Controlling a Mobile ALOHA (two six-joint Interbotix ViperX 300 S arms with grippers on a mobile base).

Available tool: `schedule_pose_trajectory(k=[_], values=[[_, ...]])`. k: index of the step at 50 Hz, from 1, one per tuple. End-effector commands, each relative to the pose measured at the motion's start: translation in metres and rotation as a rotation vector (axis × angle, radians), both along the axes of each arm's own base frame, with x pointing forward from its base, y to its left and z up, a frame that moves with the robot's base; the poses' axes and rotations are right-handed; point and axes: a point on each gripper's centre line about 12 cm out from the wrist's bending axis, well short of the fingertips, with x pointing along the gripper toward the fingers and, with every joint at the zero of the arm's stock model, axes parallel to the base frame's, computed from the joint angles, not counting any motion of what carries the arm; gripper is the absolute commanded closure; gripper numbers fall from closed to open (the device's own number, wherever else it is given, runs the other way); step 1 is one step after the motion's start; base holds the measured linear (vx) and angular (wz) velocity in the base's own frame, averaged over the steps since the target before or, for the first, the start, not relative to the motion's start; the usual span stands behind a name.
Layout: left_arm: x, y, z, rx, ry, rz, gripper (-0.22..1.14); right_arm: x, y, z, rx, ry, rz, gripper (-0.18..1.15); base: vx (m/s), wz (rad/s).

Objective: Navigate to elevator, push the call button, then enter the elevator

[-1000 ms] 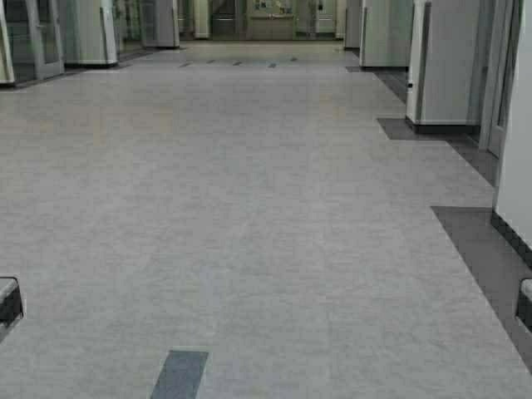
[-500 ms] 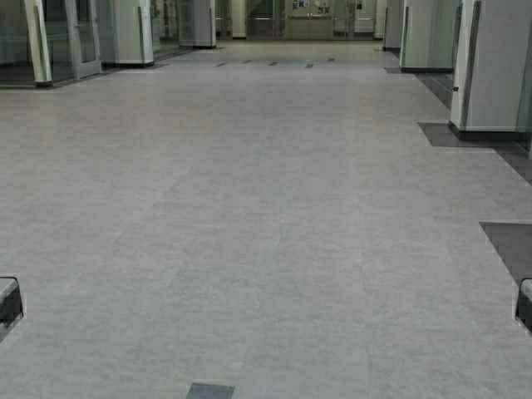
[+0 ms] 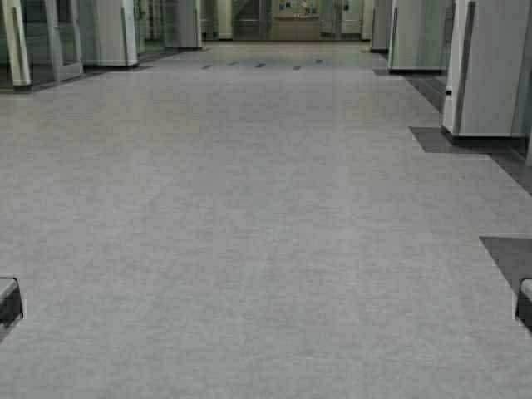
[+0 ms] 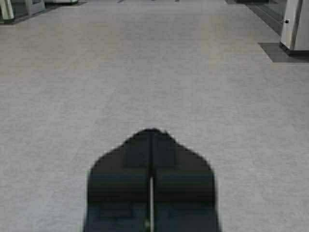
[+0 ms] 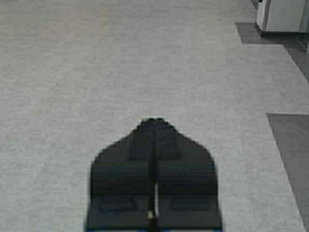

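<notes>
I see neither the elevator nor the call button; both are out of view. A wide grey corridor floor (image 3: 249,216) stretches ahead. My left gripper (image 4: 151,131) is shut with nothing in it, its black fingers pressed together above the floor. My right gripper (image 5: 154,121) is likewise shut and empty. In the high view only a dark bit of the left arm (image 3: 8,301) and of the right arm (image 3: 525,303) shows, at the two side edges, both parked low.
White pillars (image 3: 490,75) stand along the right side, with dark floor patches (image 3: 453,140) at their feet and another dark patch (image 3: 511,258) nearer me. Glass doors and white columns (image 3: 108,33) line the left. The corridor runs to a far lobby (image 3: 283,17).
The robot has driven forward and swung slightly left. The white wall at near right and the dark floor tile at the bottom have passed out of view. Both arms stay as they were.
</notes>
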Motion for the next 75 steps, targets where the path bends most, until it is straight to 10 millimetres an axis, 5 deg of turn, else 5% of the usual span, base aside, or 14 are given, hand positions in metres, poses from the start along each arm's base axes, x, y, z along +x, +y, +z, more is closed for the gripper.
schedule_pose_trajectory(k=[1, 75], values=[[0.001, 0.000, 0.004, -0.002, -0.014, 0.000, 0.89, 0.001, 0.000, 0.007, 0.003, -0.023, 0.001, 0.92, 0.52, -0.05], [0.001, 0.000, 0.007, 0.035, -0.057, 0.005, 0.89, 0.004, 0.000, 0.011, 0.022, -0.030, 0.000, 0.92, 0.57, 0.17]])
